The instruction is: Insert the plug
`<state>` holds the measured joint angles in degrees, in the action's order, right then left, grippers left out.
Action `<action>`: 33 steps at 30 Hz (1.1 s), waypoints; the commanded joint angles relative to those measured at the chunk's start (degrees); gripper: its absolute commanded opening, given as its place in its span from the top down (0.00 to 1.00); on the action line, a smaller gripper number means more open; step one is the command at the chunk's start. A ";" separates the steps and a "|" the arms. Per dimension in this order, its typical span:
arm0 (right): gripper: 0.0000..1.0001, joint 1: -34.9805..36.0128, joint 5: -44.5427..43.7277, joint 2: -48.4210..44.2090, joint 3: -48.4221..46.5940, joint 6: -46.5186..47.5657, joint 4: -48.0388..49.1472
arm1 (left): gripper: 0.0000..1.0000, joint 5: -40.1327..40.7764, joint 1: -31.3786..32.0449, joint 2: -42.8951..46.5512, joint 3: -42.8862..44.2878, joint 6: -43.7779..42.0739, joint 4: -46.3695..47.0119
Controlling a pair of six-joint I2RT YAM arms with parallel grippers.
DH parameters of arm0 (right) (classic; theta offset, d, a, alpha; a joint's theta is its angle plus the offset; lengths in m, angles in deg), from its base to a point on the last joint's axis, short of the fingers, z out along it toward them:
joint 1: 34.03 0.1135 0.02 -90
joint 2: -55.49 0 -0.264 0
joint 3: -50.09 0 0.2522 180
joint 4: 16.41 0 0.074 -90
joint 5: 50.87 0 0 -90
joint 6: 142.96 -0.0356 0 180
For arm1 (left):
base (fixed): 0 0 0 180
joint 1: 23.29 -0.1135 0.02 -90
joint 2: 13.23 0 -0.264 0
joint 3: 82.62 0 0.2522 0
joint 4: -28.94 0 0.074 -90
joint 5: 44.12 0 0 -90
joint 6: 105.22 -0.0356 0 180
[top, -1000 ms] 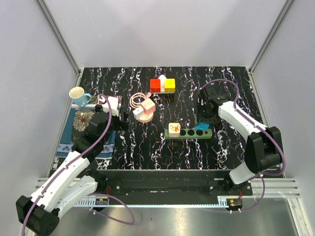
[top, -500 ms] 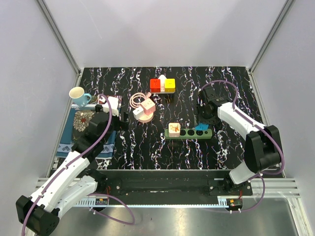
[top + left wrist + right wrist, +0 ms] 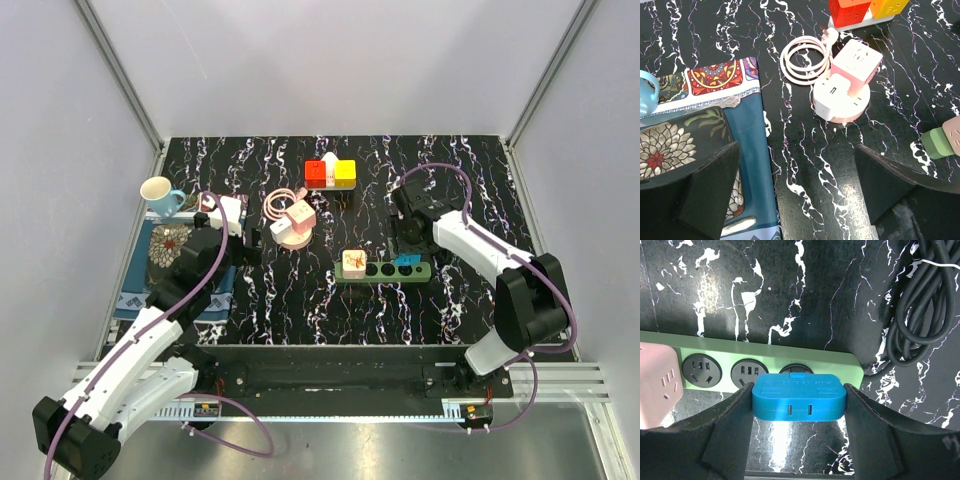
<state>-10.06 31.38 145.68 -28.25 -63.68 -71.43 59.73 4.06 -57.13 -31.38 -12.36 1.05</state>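
Observation:
My right gripper (image 3: 799, 407) is shut on a blue plug (image 3: 799, 400), one finger on each short end. The plug sits right over the rightmost socket of a light green power strip (image 3: 771, 359), hiding most of it. Whether its pins are in the socket cannot be told. Two round sockets to its left are free, and a pink cube adapter (image 3: 655, 380) fills the strip's left end. From above, the blue plug (image 3: 407, 261) shows at the right end of the strip (image 3: 385, 272). My left gripper (image 3: 797, 187) stands open over bare table beside a placemat.
A pink-and-white round socket hub (image 3: 842, 95) with a coiled pink cord lies ahead of the left gripper. A red and yellow socket block (image 3: 330, 173) stands at the back. Cup (image 3: 158, 192) and patterned placemat (image 3: 752, 165) are on the left. A black cable coil (image 3: 925, 305) lies right of the strip.
The right arm's wrist has shifted slightly left with the blue plug still in its grip. The left arm has not moved.

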 commanded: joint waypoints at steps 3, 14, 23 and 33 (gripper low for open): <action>1.00 3.54 -2.27 0.52 3.13 -5.70 -0.59 | 0.01 1.10 -0.20 0.04 0.32 -0.92 1.83; 1.00 3.54 -1.84 -3.88 12.02 -10.64 6.19 | 0.01 1.10 -0.28 1.18 0.06 -1.01 2.27; 1.00 3.54 0.10 -4.67 14.30 -12.66 6.89 | 0.01 1.18 -0.28 2.32 -0.38 -1.27 2.62; 0.06 3.46 -2.27 -11.00 2.28 -10.46 6.36 | 0.01 1.36 -0.28 3.21 -0.82 -0.22 3.41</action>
<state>-7.55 27.12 138.03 -18.54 -72.86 -64.17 59.71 4.06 -54.88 -31.95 -12.82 1.42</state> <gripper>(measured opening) 0.808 0.987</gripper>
